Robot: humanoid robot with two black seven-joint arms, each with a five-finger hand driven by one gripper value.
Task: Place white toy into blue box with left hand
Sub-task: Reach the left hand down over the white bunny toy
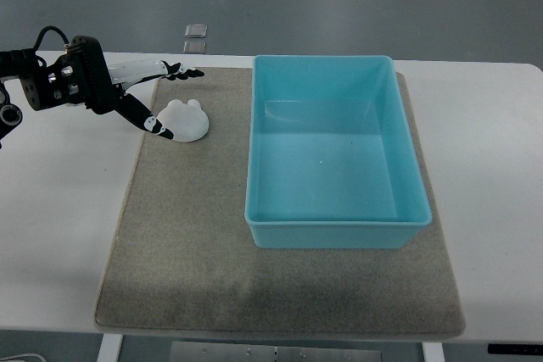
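A white toy (186,119) with two small round ears lies on the grey mat (195,235), left of the blue box (336,152). My left hand (161,95) reaches in from the left edge, its fingers spread. The thumb tip touches or nearly touches the toy's left side, while the other fingers (180,70) stretch out above the toy without holding it. The blue box stands open and has nothing in it. The right arm does not show.
The mat covers the middle of a white table (59,226). Two small square plates (195,37) lie just past the table's far edge, beyond the hand.
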